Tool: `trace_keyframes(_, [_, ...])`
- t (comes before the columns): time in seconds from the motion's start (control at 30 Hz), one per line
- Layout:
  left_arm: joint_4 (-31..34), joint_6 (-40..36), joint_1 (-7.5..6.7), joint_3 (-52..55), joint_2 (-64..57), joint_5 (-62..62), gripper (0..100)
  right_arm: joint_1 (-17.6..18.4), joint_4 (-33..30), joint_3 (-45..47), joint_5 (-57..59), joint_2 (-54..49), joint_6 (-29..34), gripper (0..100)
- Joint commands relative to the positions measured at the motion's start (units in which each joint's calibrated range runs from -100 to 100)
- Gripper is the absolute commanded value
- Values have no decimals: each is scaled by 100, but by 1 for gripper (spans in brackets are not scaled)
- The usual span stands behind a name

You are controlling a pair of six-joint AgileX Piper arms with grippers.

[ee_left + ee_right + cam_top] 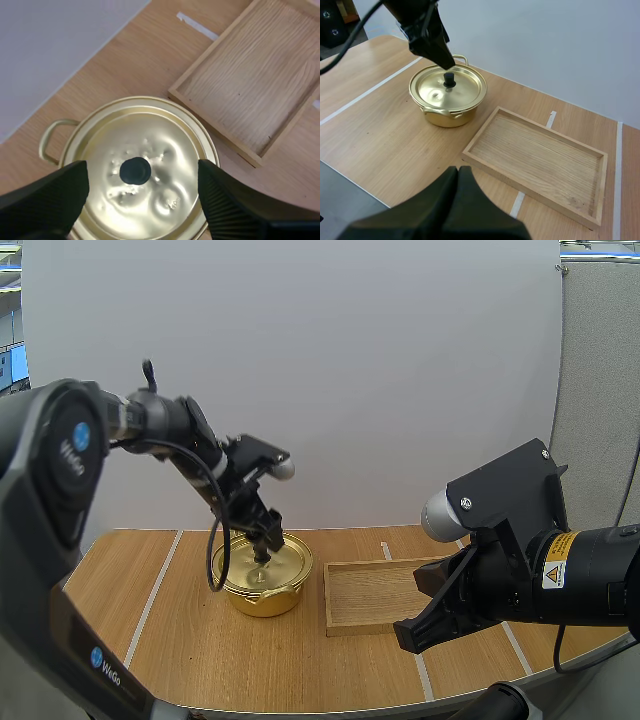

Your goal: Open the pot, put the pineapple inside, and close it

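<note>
Left gripper (142, 169) hanging open astride lid knob (135, 170), knob lying slightly nine-o'clock: risking skewed pinch. Right gripper (458, 172) closed, empty.

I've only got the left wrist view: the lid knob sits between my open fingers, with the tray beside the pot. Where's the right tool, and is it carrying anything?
Observer: The right tool is shut on nothing. It hovers over the table's near edge, on the near side of the wooden tray.
Operator: And how high am I sitting?
Observer: Seen from the side in the right wrist view, the left tool hangs just above the knob. Its tips are not yet down around it.
</note>
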Motion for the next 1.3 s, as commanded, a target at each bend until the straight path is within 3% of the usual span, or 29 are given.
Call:
trace_keyframes(0.0, [150, -200, 1, -353, -573, 623, 100, -24, -27, 3, 0, -42, -28, 0])
trace_keyframes(0.37, [336, -423, 1, -614, -2688, 1709, 100, -65, -25, 3, 0, -42, -28, 0])
trace_keyframes(0.83, [336, -1071, 1, -602, -5036, 1709, 100, -117, -25, 3, 0, -42, -28, 0])
trace_keyframes(1.2, [336, -1351, 1, 451, -6660, 1709, 100, -316, -14, 3, 0, -232, -28, 0])
trace_keyframes(1.23, [336, -1413, 1, 567, -6777, 1709, 93, -334, -14, 3, 0, -291, -28, 0])
trace_keyframes(1.27, [336, -1457, 1, 675, -6890, 1709, 79, -365, 1, 3, 0, -348, -28, 0])
